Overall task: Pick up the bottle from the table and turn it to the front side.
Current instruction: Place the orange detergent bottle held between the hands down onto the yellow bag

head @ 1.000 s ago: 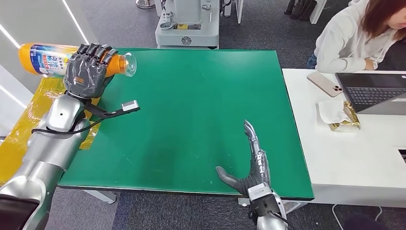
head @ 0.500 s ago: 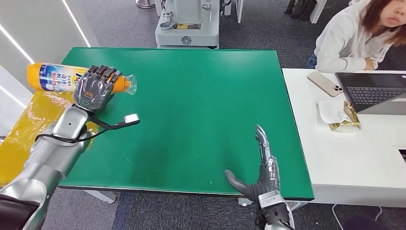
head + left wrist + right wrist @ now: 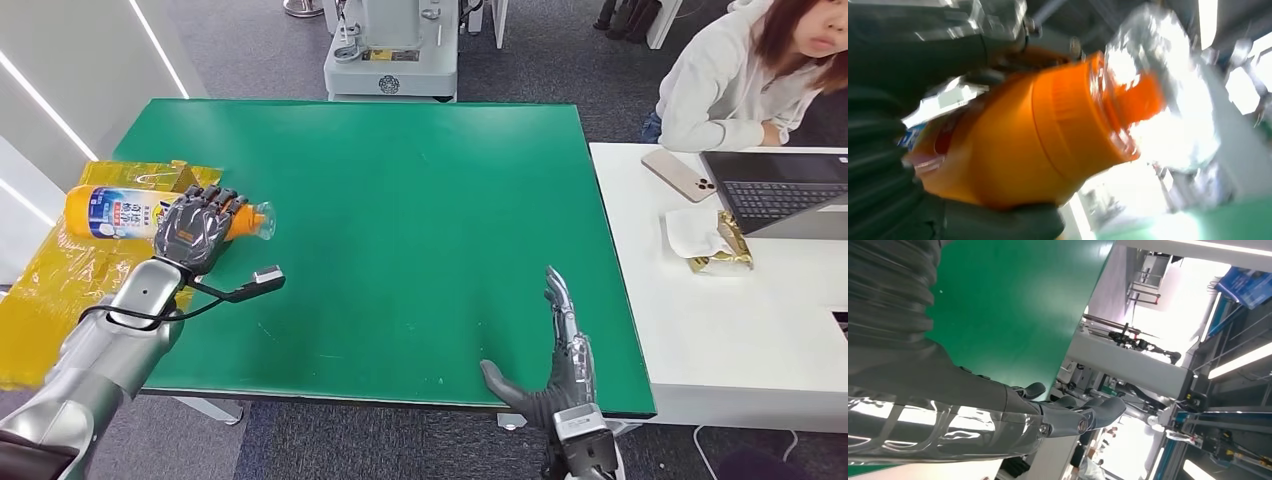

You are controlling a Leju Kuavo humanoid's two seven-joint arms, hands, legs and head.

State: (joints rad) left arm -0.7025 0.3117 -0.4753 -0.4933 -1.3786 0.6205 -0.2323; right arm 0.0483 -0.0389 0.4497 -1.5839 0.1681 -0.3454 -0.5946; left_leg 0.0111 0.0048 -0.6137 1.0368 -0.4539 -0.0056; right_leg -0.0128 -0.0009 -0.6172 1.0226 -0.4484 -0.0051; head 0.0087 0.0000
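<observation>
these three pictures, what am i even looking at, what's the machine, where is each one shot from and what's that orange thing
It is a humanoid robot with two silver arms, each ending in a many-fingered hand.

The wide picture comes from a camera high on the robot's body, looking down at a green table. The other two come from cameras at its wrists, close behind each hand, so they look turned and crowded.

The left hand grips an orange bottle with a blue and white label. The bottle lies sideways in the grip at the table's left edge, above yellow sheeting. The left wrist picture shows its clear cap up close.

The right hand holds nothing; it is open, fingers stretched out, at the table's near edge.

To the right, a person sits at a white desk with a laptop and a phone.
</observation>
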